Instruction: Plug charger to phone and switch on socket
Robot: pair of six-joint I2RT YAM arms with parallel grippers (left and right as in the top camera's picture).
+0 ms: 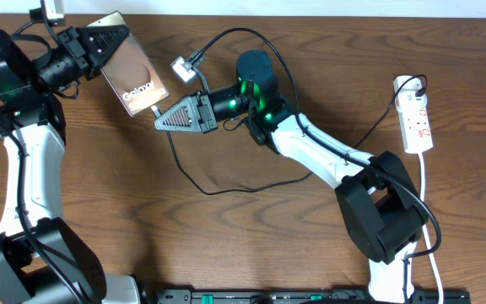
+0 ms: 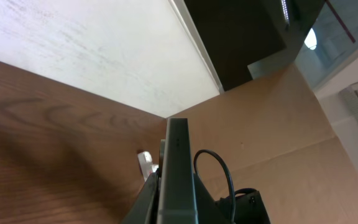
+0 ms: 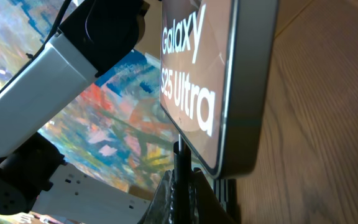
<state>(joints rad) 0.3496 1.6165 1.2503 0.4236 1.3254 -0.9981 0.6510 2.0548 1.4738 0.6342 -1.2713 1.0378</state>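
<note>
Your right gripper point(image 1: 160, 118) is closed on the plug end of the thin black charger point(image 1: 205, 192) cable. In the right wrist view the plug point(image 3: 180, 165) stands pinched btwn the fingers, w/ its tip up against the lower edge of the phone point(image 3: 197, 74), a flat bronze-brown rectangle w/ white "Galaxy S25 Ultra" lettering. You can't tell from here whether the tip is seated in the port.

Your left gripper point(image 1: 104, 40) is clamped on the phone's opposite end, holding it tilted near the far-left corner of the brown wooden table point(image 1: 251, 245). The lettered face is turned toward the right gripper. The left wrist view shows the phone edge-on point(image 2: 178, 162).

From the right gripper, the rest of the charger cable drops toward the table's ctr, loops along the wood and passes under the right arm.

The socket point(image 1: 417, 118), a small white power strip w/ red markings, lies flat by the right edge of the table, well apart from both grippers. Its white cord point(image 1: 429, 219) trails toward the near edge. Switch position is too small to read.
</note>
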